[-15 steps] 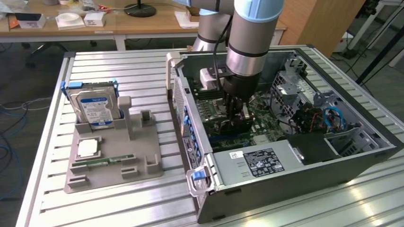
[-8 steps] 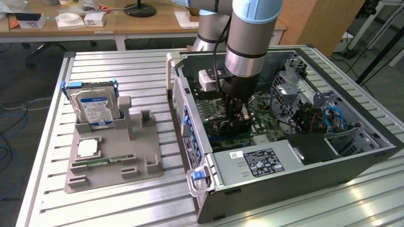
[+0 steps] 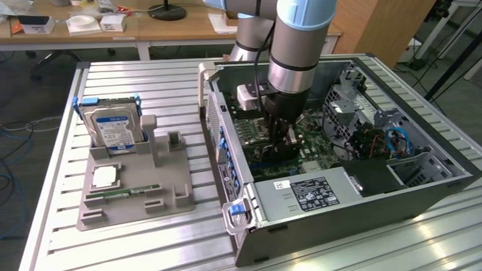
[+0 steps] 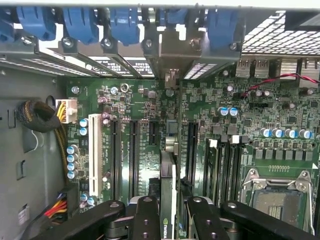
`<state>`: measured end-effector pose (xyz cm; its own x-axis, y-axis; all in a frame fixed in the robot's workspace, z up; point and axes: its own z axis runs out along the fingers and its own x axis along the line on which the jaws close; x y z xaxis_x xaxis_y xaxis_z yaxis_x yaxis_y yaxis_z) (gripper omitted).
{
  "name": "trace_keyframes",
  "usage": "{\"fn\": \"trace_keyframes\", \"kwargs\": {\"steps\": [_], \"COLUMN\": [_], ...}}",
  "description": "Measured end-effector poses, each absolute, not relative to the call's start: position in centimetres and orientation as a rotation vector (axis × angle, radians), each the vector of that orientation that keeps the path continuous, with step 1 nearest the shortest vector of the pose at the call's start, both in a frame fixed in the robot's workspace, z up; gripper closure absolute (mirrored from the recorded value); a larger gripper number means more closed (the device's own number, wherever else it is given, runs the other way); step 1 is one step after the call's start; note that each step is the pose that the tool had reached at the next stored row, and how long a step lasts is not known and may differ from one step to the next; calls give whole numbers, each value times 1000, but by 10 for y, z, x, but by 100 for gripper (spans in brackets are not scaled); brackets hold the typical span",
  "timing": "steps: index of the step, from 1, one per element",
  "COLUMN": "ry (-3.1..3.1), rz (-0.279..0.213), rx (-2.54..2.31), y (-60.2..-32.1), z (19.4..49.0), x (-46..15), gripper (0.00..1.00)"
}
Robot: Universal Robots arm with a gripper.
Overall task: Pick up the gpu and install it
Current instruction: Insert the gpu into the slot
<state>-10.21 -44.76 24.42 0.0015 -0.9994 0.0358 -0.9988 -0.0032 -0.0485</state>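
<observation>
You're looking down into the open computer case (image 3: 354,186), and the gripper (image 3: 280,138) is deep inside it, clenched on the gpu (image 4: 168,200) — in the wrist view the card stands edge-on between the two black fingers (image 4: 145,217), its narrow edge running toward the case's rear wall. From the exterior view most of the card is hidden behind the arm (image 3: 297,51) and the fingers, so you can't make out from there how far its lower edge sits above the motherboard (image 4: 250,125); in the wrist view it hangs over the row of long black slots (image 4: 134,150), though whether it touches one is hard to tell. The white slot (image 4: 93,150) lies beside them, toward the bundled cables (image 4: 37,117). Room is tight: the case wall with its blue clips (image 4: 80,22) closes one end, the processor socket (image 4: 272,195) is cut off at the frame edge. In the exterior view, at nine o'clock from the case, the gray tray (image 3: 135,186) holds the hard drive (image 3: 113,127) upright, well apart from the gripper, on the slatted table (image 3: 53,226).
</observation>
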Motion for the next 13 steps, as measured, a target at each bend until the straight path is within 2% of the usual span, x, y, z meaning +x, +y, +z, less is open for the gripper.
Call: {"fn": "trace_keyframes", "kwargs": {"steps": [7,10,13], "ry": [2210,2211,2210], "rz": [-93,-93,-94], "rx": [-2215,-2215,-2216], "y": [-447,-447,-447], "z": [241,252,265], "x": [-102,-103,-103], "gripper": [74,73,55]}}
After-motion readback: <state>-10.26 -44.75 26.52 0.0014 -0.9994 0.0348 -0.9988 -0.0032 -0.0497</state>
